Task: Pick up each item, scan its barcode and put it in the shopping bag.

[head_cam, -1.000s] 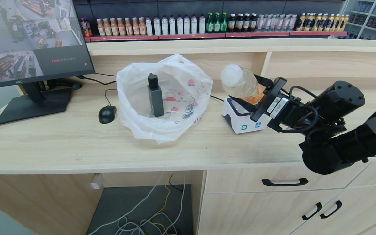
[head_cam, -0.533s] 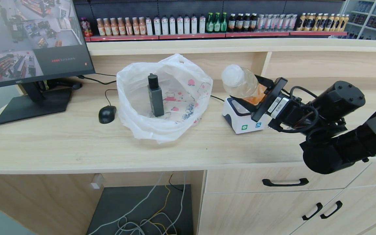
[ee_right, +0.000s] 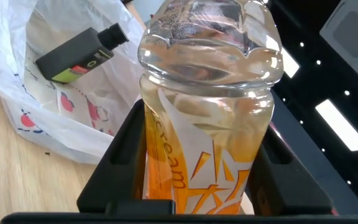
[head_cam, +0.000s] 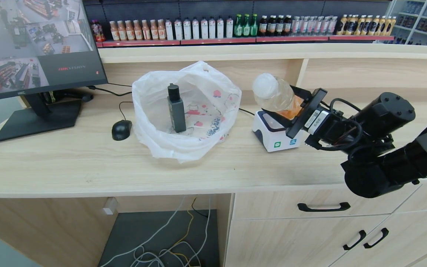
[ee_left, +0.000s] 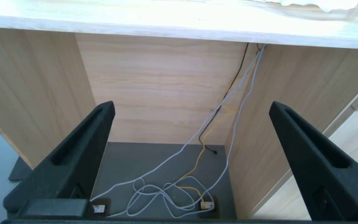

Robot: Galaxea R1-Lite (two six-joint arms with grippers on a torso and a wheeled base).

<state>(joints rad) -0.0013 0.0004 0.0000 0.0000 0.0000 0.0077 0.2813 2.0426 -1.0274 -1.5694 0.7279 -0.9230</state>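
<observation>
The right hand [head_cam: 291, 107] was clamped on a clear bottle [head_cam: 272, 92], orange-labelled and see-through at its free end, tipped over just above the white scanner [head_cam: 272, 135] on the pale wood worktop [head_cam: 87, 163]. The left hand [ee_left: 191, 112] hung spread wide below the worktop's edge, facing a nook of loose cables [ee_left: 166, 186]. Beside the scanner sat the white shopping bag [head_cam: 213, 96], mouth open, with a dark bottle [head_cam: 176, 111] upright inside. Past it were a black mouse [head_cam: 121, 129] and a monitor [head_cam: 32, 40], with a shelf [head_cam: 217, 41] of drinks along the back.
</observation>
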